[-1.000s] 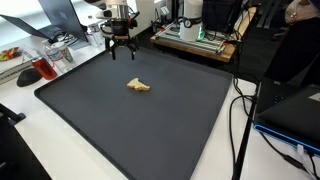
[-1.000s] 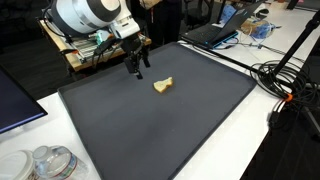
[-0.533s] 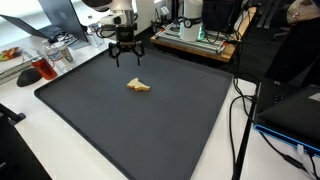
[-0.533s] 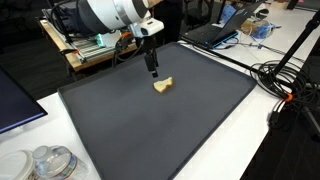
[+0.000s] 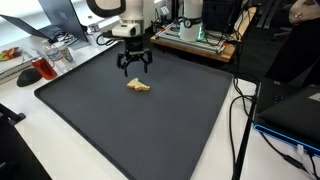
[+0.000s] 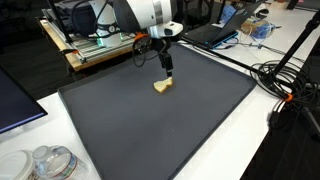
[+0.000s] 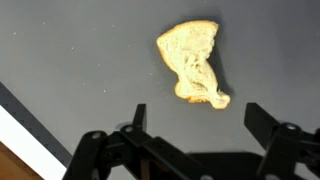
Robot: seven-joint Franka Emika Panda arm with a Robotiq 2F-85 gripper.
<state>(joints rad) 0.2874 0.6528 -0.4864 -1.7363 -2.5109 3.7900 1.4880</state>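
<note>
Your gripper [image 5: 135, 70] hangs released, jaws spread wide with nothing between them, a little above the black mat [image 5: 130, 130]. The pale, crusty piece of bread [image 5: 139, 86] lies flat on the mat, nearer its far edge than its near one in an exterior view, and well inside both side edges. The gripper is over the strip of mat between the bread and that far edge, close to the bread but not touching it.

In the wrist view the bread [image 7: 193, 60] sits on bare mat [image 7: 60, 60] just ahead of the two fingertips [image 7: 138, 115], apart from both.

In an exterior view [image 6: 169, 72] the gripper points straight down over the mat. Off the mat's corner stand clear plastic cups [image 6: 45, 163], and black cables [image 6: 285, 80] trail past its side.
</note>
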